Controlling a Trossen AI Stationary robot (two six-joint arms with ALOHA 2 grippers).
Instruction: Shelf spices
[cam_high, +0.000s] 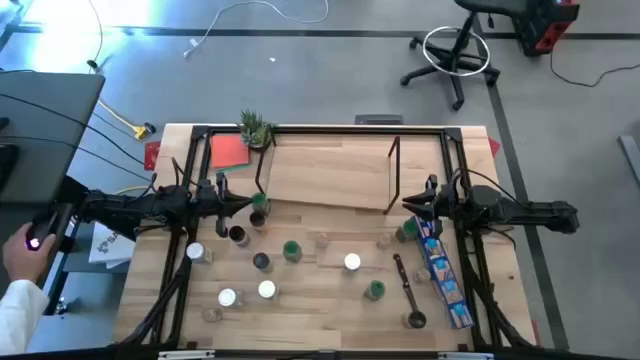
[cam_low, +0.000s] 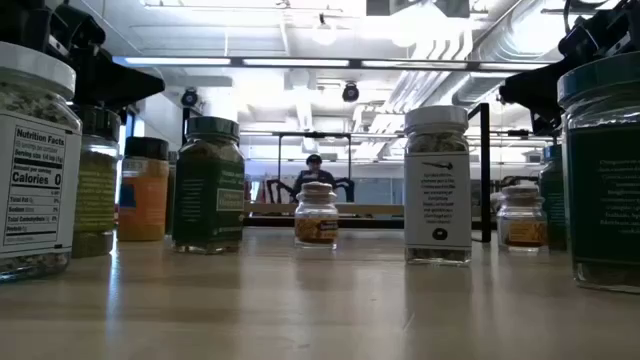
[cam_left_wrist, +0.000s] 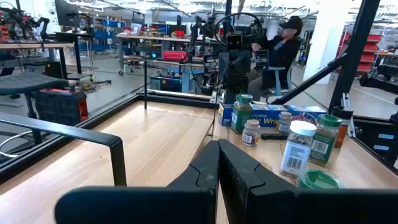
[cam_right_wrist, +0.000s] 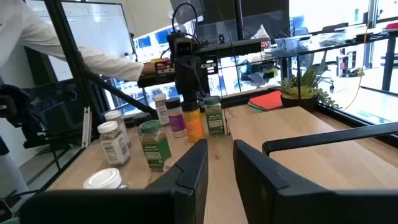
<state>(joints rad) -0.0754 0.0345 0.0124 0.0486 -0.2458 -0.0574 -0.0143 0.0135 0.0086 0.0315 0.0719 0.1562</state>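
Several spice jars stand upright on their bases across the near half of the table, among them a white-capped jar (cam_high: 352, 262), a green-capped jar (cam_high: 291, 250) and a dark-capped jar (cam_high: 262, 262). The low view shows them close up, for instance a white-capped jar (cam_low: 437, 185). The shelf (cam_high: 330, 172), light boards on black rods, stands at the far middle. My left gripper (cam_high: 245, 205) hovers shut and empty by the shelf's left end; it also shows in the left wrist view (cam_left_wrist: 219, 168). My right gripper (cam_high: 410, 207) hovers open and empty by the shelf's right end; it also shows in the right wrist view (cam_right_wrist: 221, 165).
A long blue box (cam_high: 445, 270) and a black-handled utensil (cam_high: 408, 290) lie at the near right. A potted plant (cam_high: 257, 130) and a red sheet (cam_high: 228, 150) sit at the far left. A black frame (cam_high: 180, 270) edges the table. A person's hand (cam_high: 20, 250) is off the left edge.
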